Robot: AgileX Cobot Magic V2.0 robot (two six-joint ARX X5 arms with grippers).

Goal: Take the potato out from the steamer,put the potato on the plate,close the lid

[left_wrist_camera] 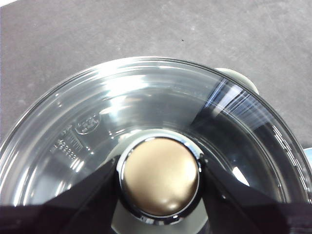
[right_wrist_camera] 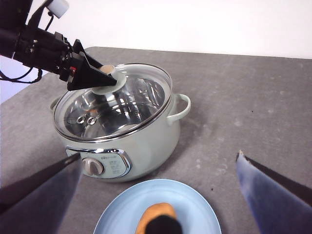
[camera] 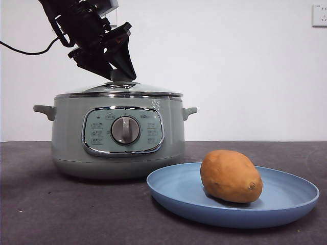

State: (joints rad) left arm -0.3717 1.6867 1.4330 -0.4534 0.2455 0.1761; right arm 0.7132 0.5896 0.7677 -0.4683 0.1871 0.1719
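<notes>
Glass-domed lid [camera: 120, 90] on steamer [camera: 118, 137]

We see the lid [camera: 118, 90] sitting on the steamer [camera: 117, 138], the left hand [camera: 120, 71] at its knob. Just before the steamer, to the right on the worktop [camera: 61, 209], the potato [camera: 231, 176] lies on the plate [camera: 173, 196].

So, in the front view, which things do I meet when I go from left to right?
steamer with the lid on it and the left gripper at the knob → plate → potato on the plate
</notes>
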